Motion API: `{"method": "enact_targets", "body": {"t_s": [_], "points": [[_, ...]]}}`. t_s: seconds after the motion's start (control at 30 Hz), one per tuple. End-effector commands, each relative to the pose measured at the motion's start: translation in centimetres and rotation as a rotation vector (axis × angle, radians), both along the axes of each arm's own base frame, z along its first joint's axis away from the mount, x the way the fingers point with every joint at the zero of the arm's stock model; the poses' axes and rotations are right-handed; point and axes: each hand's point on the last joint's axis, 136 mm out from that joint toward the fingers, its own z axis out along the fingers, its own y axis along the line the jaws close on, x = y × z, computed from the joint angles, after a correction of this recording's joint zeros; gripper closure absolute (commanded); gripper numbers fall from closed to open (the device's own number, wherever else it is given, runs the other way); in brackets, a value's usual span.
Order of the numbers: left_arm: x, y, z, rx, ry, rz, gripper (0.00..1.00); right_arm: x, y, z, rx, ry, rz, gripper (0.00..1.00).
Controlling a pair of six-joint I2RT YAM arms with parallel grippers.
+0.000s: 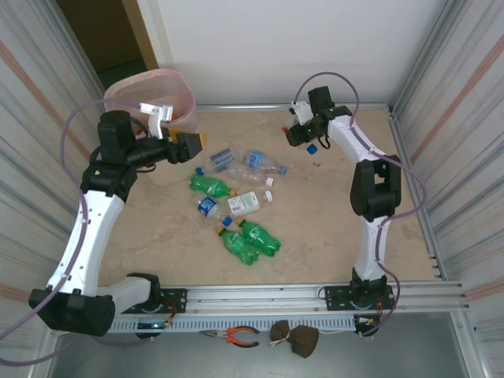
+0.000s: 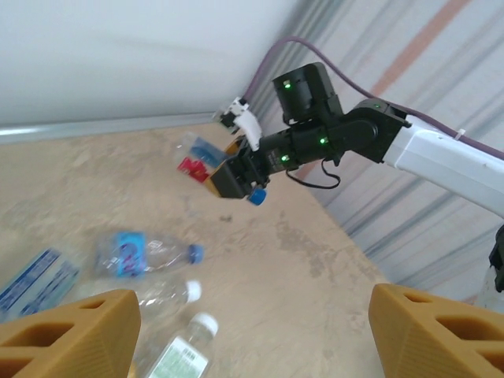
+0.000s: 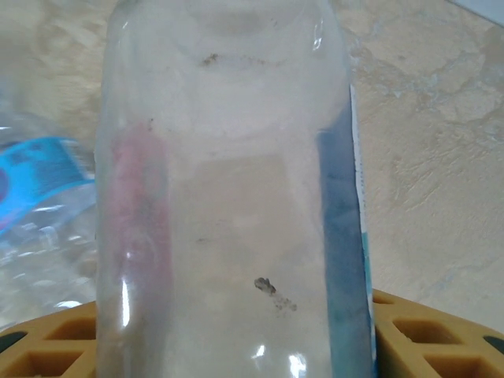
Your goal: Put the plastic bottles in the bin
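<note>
A: Plastic bottles (image 1: 240, 204), where are they?

B: Most lie loose on the beige marbled table (image 1: 331, 236), between the two arms. The tall beige bin (image 1: 183, 93), lined with a pink plastic bag, stands at the far left corner. The left arm crosses its near rim, and its inside is hard to make out.

A: And the left hand?

B: The left gripper (image 1: 197, 145) hangs just beside the bin, near a flattened clear bottle with a blue label (image 1: 221, 160). In its wrist view the orange fingers (image 2: 71, 331) stand wide apart with nothing between them. The bottom edge cuts them off.

A: What is in the middle?

B: Just right of the flattened one lies a clear water bottle with a blue label and blue cap (image 1: 264, 163). Nearer the arms are a green soda bottle (image 1: 211, 186), a small clear bottle with a blue band (image 1: 208, 207) and a white-labelled bottle with a white cap (image 1: 248, 203). Nearest of all, two more green bottles (image 1: 238, 245) lie side by side. Whether those two touch, I cannot tell.

A: And the right hand?

B: The right gripper (image 1: 302, 138) hangs above the far right of the table, closed on a clear plastic bottle with a red and blue label and a blue cap (image 2: 197, 160), held off the surface. In its own wrist view that bottle stands between the orange fingertips (image 3: 409, 311). Its top and bottom are cut off, and the label is only a red and blue blur through the plastic.
</note>
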Motion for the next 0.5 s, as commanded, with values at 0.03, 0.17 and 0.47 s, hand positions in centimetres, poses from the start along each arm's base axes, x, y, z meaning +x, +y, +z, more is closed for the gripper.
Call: {"method": "enact_targets", "body": {"t_s": [0.03, 0.17, 0.47], "points": [[-0.7, -3.3, 3.0, -0.047, -0.168, -0.155, 0.23, -3.3, 2.3, 6.0, 0.203, -0.04, 0.037, 0.43], [-1.3, -5.1, 4.2, -0.06, -0.232, -0.208, 0.23, -6.2, 3.8, 10.2, 0.36, -0.079, 0.082, 0.43], [-3.1, -7.3, 6.8, -0.129, -0.331, -0.249, 0.21, -13.8, 6.1, 19.8, 0.671, -0.236, 0.206, 0.44]]}}
